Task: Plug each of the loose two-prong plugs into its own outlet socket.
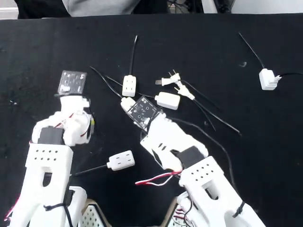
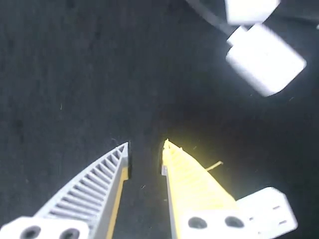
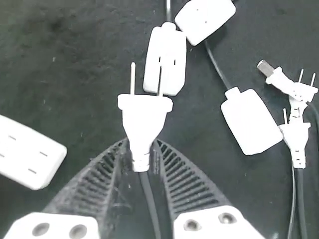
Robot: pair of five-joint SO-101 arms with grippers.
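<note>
Right wrist view: the right tool [image 3: 141,149] pinches a white two-prong plug [image 3: 144,117] by its neck. The cord trails back between the fingers and the prongs point away. Just ahead lies a white outlet socket [image 3: 164,59]; one prong overlaps its near end, the other sits beside it over the bare black surface [image 3: 65,59] (whether either touches, I cannot tell). Two loose plugs [image 3: 295,133] lie together off to one side, beyond another socket [image 3: 251,119]. The left tool [image 2: 145,147] hovers over the surface, fingers a little apart with nothing between them, and a white socket block [image 2: 264,57] lies well ahead.
</note>
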